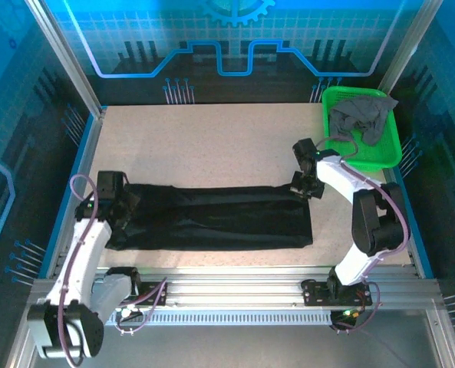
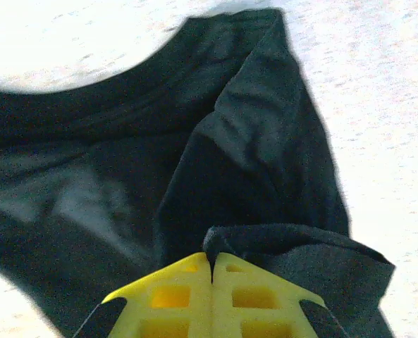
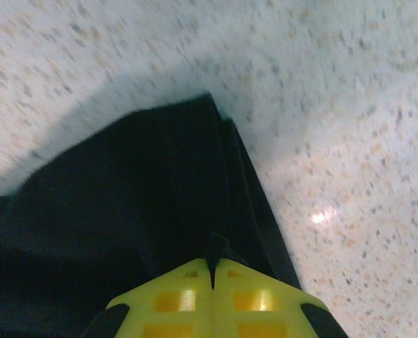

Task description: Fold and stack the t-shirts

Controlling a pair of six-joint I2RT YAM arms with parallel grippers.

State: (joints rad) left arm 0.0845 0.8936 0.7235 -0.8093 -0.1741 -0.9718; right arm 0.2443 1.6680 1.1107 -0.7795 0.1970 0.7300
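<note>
black t-shirt [image 1: 219,218]: left fingers [image 2: 170,299] clenched on its left end, right fingers [image 3: 254,299] clenched on right corner.

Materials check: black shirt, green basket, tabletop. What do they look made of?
The black t-shirt: soft matte knit cloth, likely cotton-like; it creases and drapes in folds. The green basket: moulded plastic, bright, seemingly open mesh walls. The table: hard, smooth, speckled beige top, perhaps laminate or stone-effect; a light glint shows in the right wrist view.

Green basket [image 1: 387,149] at far right of speckled table [image 1: 212,146].
</note>
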